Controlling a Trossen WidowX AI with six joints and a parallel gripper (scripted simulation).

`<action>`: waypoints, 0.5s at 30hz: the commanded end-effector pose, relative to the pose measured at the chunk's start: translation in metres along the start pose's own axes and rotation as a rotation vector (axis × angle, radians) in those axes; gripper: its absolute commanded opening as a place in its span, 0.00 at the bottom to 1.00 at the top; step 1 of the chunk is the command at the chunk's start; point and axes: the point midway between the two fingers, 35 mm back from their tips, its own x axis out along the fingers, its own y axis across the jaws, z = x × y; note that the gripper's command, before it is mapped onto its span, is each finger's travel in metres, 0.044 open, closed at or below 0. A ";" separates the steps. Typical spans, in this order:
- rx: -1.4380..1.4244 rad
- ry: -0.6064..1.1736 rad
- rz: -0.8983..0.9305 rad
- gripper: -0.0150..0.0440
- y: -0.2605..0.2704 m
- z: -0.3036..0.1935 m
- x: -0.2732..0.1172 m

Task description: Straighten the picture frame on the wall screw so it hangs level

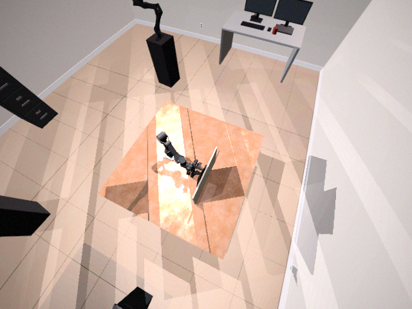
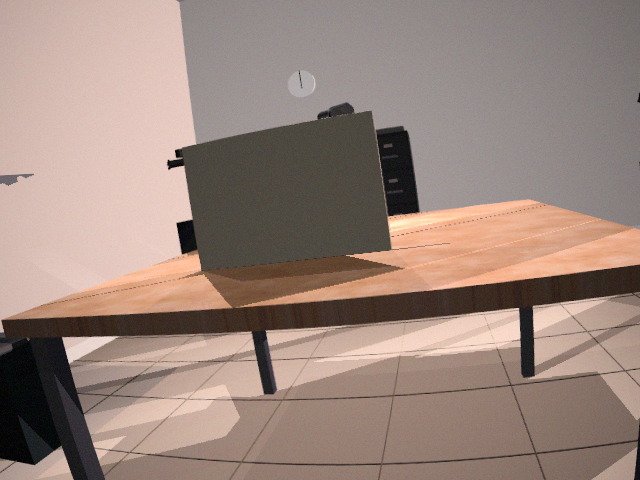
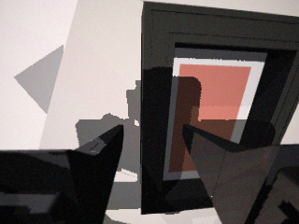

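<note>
The picture frame has a wide dark border, a white mat and a salmon-red picture. In the wrist view it fills the right half, its left edge near upright and its top edge sloping down to the right. My gripper is open, its fingertips apart with the frame's left border in view between them; contact cannot be told. The gripper's shadow falls across the frame. The upright wall panel bears the frame on its far side from the exterior view. The screw and the notched strip are hidden.
The panel stands on the wooden table, with my arm on the picture side. Farther off are a desk with monitors, a black pedestal with another arm, and a drawer cabinet.
</note>
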 end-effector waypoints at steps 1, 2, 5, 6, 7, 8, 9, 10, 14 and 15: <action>0.004 -0.004 -0.002 0.69 0.000 0.001 0.000; 0.004 -0.004 -0.002 0.69 0.000 0.001 0.000; 0.004 -0.004 -0.002 0.69 -0.001 0.001 0.001; 0.004 -0.004 -0.002 0.69 -0.001 0.001 0.001; 0.004 -0.004 -0.002 0.69 -0.001 0.001 0.001; 0.004 -0.004 -0.002 0.69 -0.001 0.001 0.001; 0.004 -0.004 -0.002 0.69 -0.001 0.001 0.001; 0.004 -0.004 -0.002 0.65 -0.001 0.001 0.001; 0.004 -0.004 -0.002 0.47 -0.001 0.001 0.001; 0.004 -0.004 -0.002 0.43 -0.001 0.001 0.001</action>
